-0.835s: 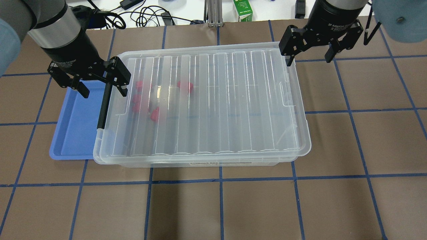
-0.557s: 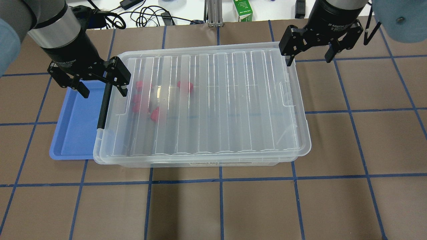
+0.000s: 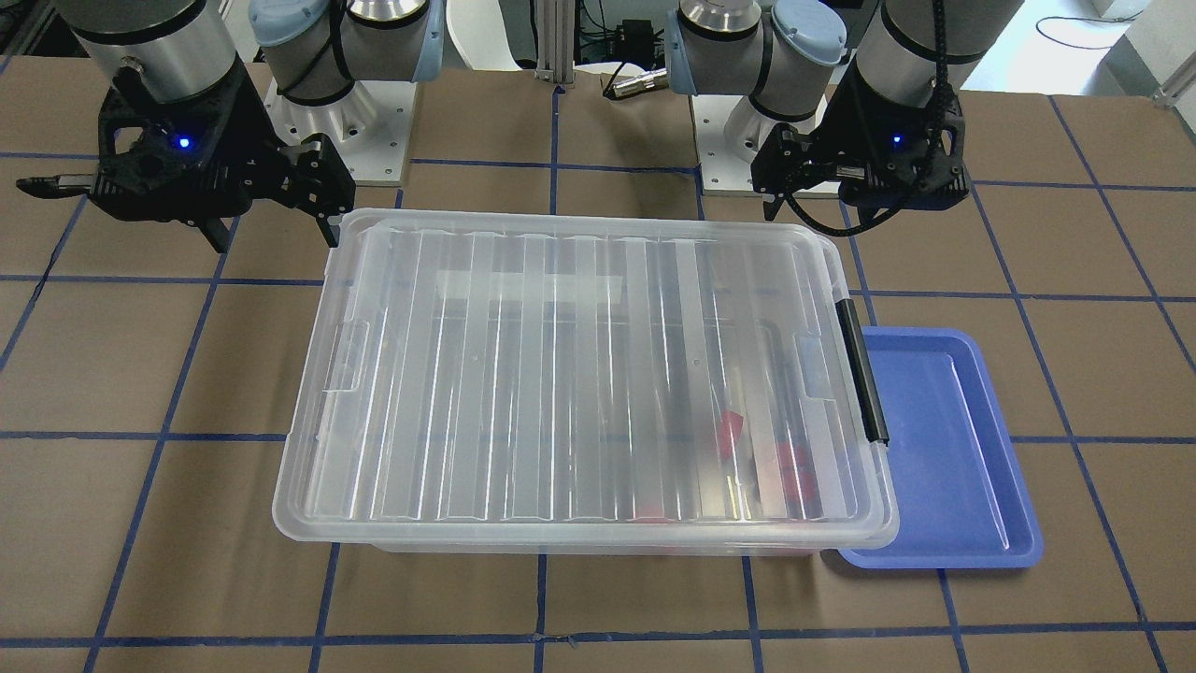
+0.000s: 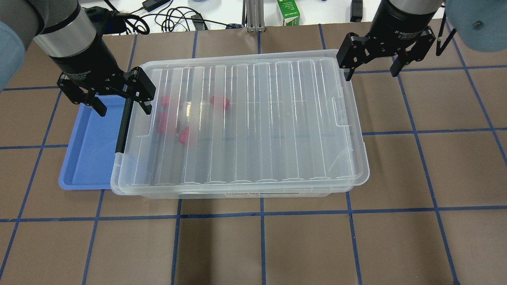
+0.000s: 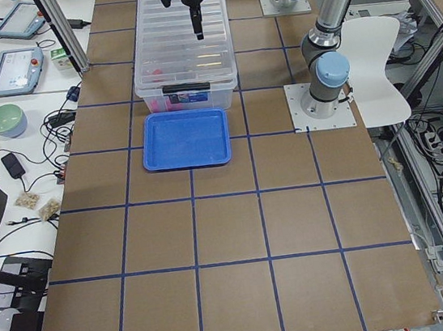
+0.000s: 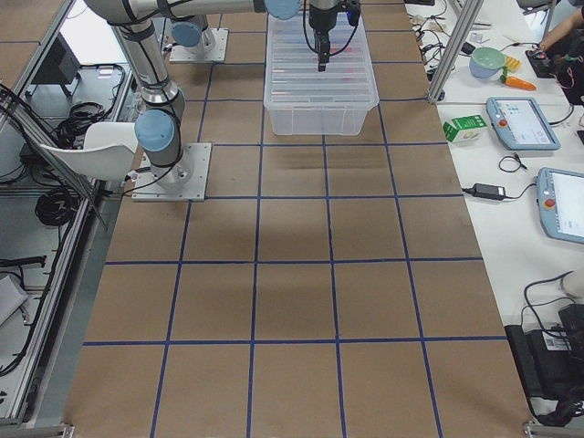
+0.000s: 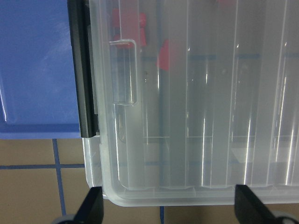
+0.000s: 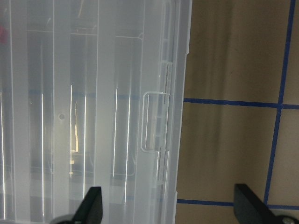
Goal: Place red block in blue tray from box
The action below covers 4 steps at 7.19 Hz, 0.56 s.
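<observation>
The box lies across the table with its ribbed lid on and a black latch at its left end. Several red blocks show through the lid near that end, and in the left wrist view. The blue tray lies against the box's left end, partly under its rim. My left gripper is open, above the latch end at the box's far-left corner. My right gripper is open, just off the box's far-right corner, with one finger near the lid's rim.
A green carton and cables lie beyond the table's far edge. Blue tape lines grid the brown table top. Bare brown table lies in front of the box and to its right.
My right gripper has shifted slightly to the right, away from the box's far-right corner. The left gripper, box and tray have not moved.
</observation>
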Each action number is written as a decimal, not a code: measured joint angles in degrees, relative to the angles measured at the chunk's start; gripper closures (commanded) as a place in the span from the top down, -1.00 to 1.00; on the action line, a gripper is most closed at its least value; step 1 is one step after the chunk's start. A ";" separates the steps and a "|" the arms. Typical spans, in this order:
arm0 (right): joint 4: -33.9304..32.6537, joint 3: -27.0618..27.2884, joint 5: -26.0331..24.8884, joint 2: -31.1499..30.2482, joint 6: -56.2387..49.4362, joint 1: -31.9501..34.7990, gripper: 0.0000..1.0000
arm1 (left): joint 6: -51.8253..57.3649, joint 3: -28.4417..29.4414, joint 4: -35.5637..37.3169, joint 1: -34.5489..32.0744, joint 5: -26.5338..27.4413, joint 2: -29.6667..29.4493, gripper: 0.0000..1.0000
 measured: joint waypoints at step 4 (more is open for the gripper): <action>-12.26 11.62 -0.65 2.01 -8.09 -3.12 1.00 | -0.07 0.08 -0.01 -0.02 0.13 0.09 1.00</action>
